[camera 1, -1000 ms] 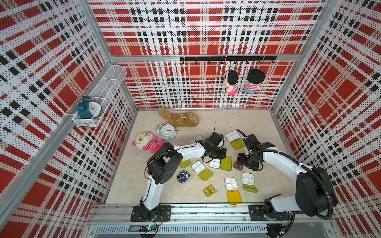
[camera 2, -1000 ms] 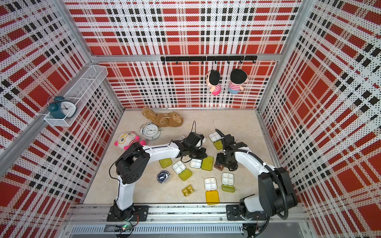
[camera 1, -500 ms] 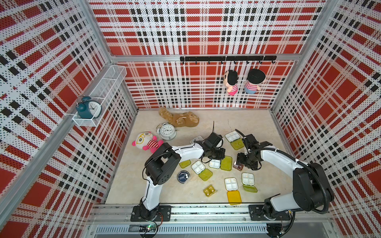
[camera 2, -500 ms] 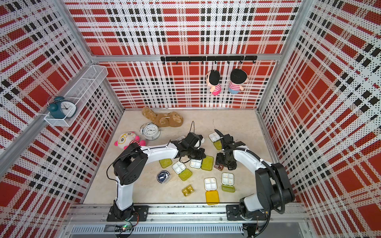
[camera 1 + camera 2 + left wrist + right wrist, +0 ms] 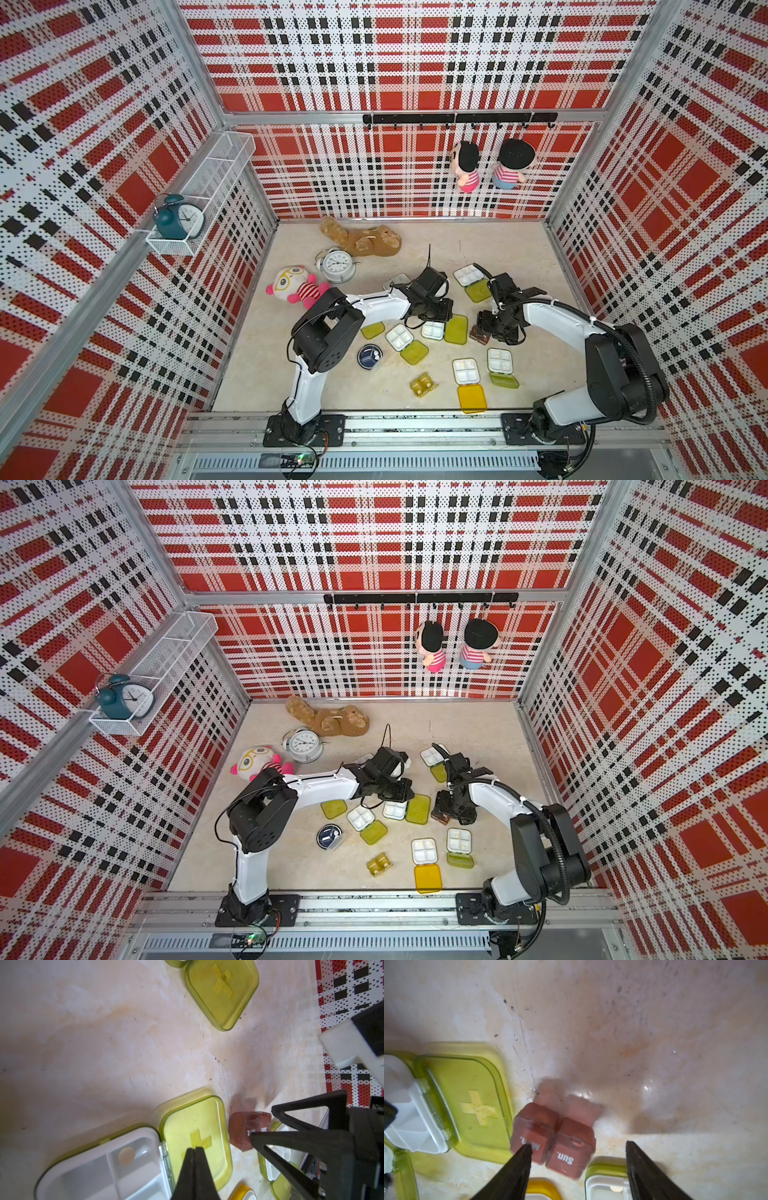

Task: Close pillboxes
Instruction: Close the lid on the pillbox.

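In both top views the left arm reaches low across the floor from its base. Its wrist bends down, so the left gripper points at a green-lidded pillbox lying open beneath it, and the green lid lies flat just past the gripper body. The right arm curves in from its own base, with the right gripper aimed down at a brown pillbox just beside that lid. The 2 grippers stand near each other but apart. Other open pillboxes lie behind both grippers, toward the bases, 1 of them with an orange-yellow lid. In the left wrist view the left gripper's fingers are pressed together with nothing between them. Their joined tips are over the raised cross on the green lid, though I cannot tell whether they touch it. The white tray, with 1 round pill in a cell, sits hinged alongside the fingers. The brown pillbox stands just beyond the lid's edge, with the right gripper's black fingers at it. In the right wrist view the right gripper's jaws are spread. The brown pillbox, 2 joined cells marked Mon. and Sun., sits between the tips. 1 fingertip overlaps the Mon. cell and the other is clear of the Sun. cell. Blur hides whether the overlapping tip touches.
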`<state>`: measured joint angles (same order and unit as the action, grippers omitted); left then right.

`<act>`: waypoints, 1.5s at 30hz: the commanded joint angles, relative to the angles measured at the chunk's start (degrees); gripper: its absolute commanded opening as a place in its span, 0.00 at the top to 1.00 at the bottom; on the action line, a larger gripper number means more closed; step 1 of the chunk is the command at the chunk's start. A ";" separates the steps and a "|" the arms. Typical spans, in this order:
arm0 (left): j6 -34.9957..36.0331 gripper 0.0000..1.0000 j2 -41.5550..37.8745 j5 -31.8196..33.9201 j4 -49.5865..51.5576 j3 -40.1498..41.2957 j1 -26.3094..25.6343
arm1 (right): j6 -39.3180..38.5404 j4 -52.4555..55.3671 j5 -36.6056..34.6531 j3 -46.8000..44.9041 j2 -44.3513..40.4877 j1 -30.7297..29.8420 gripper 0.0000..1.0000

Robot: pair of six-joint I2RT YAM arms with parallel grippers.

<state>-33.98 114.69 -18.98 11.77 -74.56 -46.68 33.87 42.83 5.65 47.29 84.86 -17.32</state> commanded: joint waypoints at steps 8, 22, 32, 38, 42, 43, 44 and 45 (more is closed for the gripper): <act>1.27 1.00 0.04 -0.39 0.34 -2.24 0.53 | -1.33 -2.21 -0.69 -3.03 1.54 2.50 0.28; 1.51 1.00 0.93 -0.09 1.50 -6.28 0.53 | -1.70 1.38 0.73 3.68 -4.58 3.26 0.26; 1.02 0.83 -0.70 1.01 1.50 -6.56 0.27 | 0.28 8.74 2.77 5.30 -11.68 3.26 0.20; 0.08 0.69 -0.97 0.98 0.02 -5.80 -0.55 | 2.11 15.61 4.11 4.97 -17.64 3.30 0.16; -0.30 0.61 -0.39 0.27 -0.28 -6.67 -1.71 | 5.67 19.93 8.03 2.79 -21.85 3.05 0.00; -0.30 0.60 -0.18 0.19 -0.28 -7.08 -2.04 | 6.70 20.87 9.30 1.83 -23.62 2.45 0.00; -0.30 0.59 0.08 0.09 -0.32 -7.49 -2.31 | 8.03 21.53 9.99 1.06 -25.41 1.38 0.00; -0.28 0.59 0.48 -0.06 -0.26 -7.85 -2.53 | 9.42 22.25 10.29 0.50 -26.82 0.06 0.00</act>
<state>-34.30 114.78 -18.63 12.47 -80.16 -48.07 38.76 59.48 12.82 49.28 61.67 -15.29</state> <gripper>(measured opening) 0.407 0.998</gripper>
